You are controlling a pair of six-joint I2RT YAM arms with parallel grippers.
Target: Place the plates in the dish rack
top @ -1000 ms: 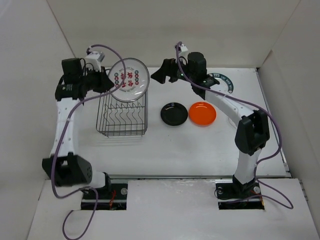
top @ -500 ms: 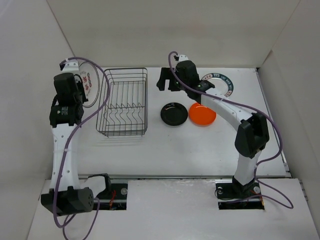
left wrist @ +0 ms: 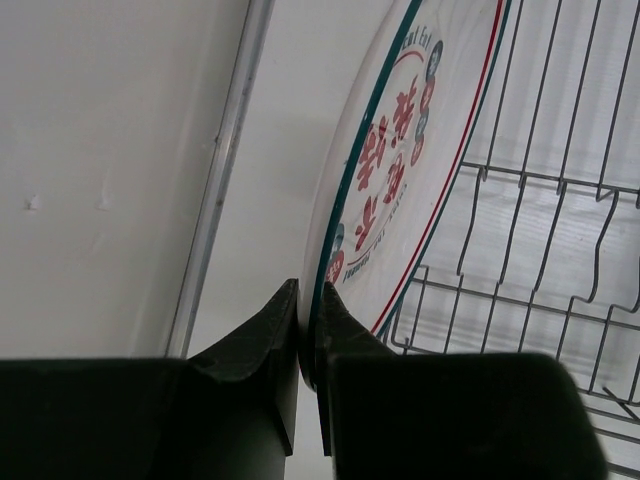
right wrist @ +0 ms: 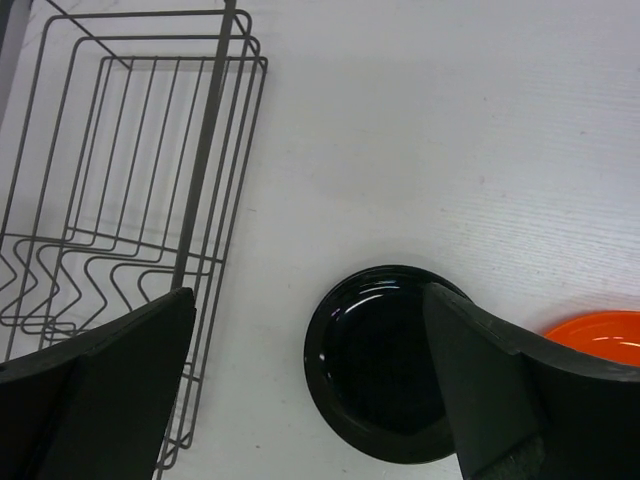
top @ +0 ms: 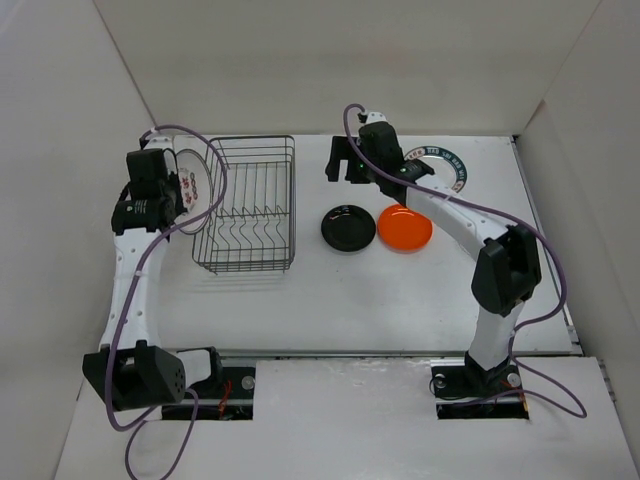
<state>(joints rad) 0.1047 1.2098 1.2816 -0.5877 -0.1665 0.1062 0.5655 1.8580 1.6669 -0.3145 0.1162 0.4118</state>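
My left gripper (top: 172, 195) is shut on the rim of the white plate with red marks (top: 193, 188), its jaws pinching the plate's edge (left wrist: 308, 300). That plate (left wrist: 400, 170) stands nearly on edge at the left side of the dark wire dish rack (top: 245, 205). The rack's wires (left wrist: 560, 230) show behind it. My right gripper (top: 338, 165) hangs open beyond the rack's right side, above the table. Between its fingers lies the glossy black plate (right wrist: 385, 360), with the orange plate (right wrist: 600, 335) to its right. The rack (right wrist: 150, 200) holds no plates.
The black plate (top: 348, 228) and orange plate (top: 405, 227) lie flat side by side right of the rack. A white plate with a dark patterned rim (top: 445, 162) lies at the back, partly behind the right arm. White walls enclose the table on three sides.
The left arm swung the red-marked plate from above the rack's back edge out to the left, turned it on edge, then brought it back against the rack's left side. The right gripper shifted slightly.
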